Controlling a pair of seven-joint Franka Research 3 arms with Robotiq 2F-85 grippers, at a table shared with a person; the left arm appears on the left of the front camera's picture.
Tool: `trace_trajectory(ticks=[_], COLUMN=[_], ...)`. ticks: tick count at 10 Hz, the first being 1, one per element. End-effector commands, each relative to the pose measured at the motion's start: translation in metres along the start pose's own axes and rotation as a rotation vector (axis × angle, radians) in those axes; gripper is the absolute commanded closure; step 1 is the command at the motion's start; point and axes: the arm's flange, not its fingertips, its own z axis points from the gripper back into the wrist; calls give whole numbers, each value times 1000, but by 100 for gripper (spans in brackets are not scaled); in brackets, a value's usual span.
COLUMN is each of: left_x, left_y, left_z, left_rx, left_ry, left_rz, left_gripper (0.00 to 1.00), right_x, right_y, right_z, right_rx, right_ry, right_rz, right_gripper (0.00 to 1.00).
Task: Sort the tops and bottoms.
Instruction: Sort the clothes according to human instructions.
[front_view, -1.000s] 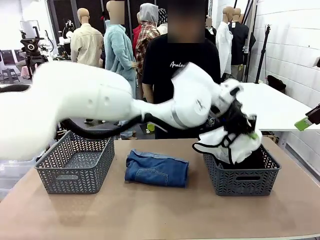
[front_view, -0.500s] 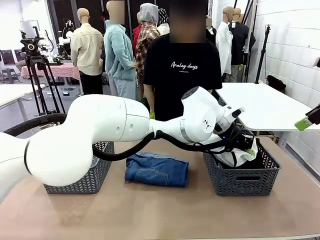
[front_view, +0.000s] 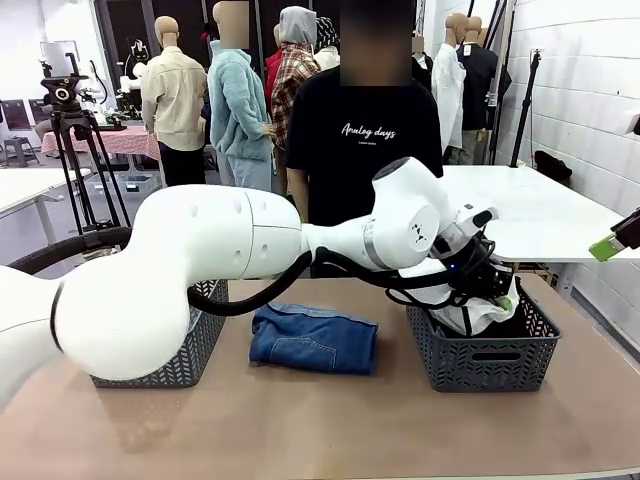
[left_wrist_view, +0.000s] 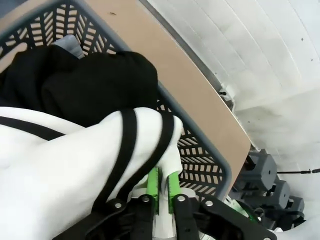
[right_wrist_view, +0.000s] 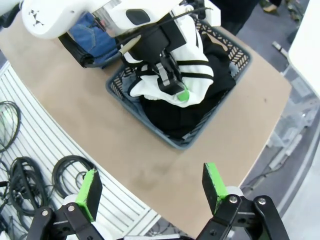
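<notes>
Fabric of the white top (left_wrist_view: 50, 170), edged with thin black trim, lies heaped in the right-hand basket (front_view: 480, 365) on top of the black top (left_wrist_view: 95, 85), which fills the basket's floor and bulges against its far wall. The left arm reaches from the robot's left across the middle of the table (front_view: 320, 430), and the left gripper (left_wrist_view: 162, 182) sits low over that basket, right against the white top. In the left wrist view its green pads (left_wrist_view: 152, 186) stand almost together with only a thin sliver of white between them; whether they pinch the cloth or have just let go cannot be told. A fold of the white top lies inside the basket's rim just beside the fingers. The right gripper (right_wrist_view: 152, 187) hangs well above the table's near right corner, its fingers spread wide and holding nothing, looking down on the basket and the left gripper inside it. Folded blue jeans (front_view: 312, 338) lie on the bare tabletop between the two baskets, touching neither. The left-hand basket (front_view: 205, 325) stands at the other end, partly hidden behind the left arm, so its contents cannot be made out. A person (front_view: 365, 140) in a black printed T-shirt stands at the far side of the table, behind the arm.
</notes>
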Motion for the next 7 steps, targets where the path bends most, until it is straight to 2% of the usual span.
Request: trace_trajectory(ticks=[1,2,7], left_x=[20,22,23], left_y=[-12,-14,-25], left_z=[12,21,54], left_rx=[70,123,247], left_ry=[-9,-29,11], left_rz=[8,-13,-58], left_gripper=[52,34,32], right_x=[4,4,4], right_y=[-2,-2,-2], right_z=[-1,-1,-1], right_rx=[-15,-15,-15], right_ry=[7,7,7], right_rz=[-6,-6,-6], right_gripper=[0,0,0])
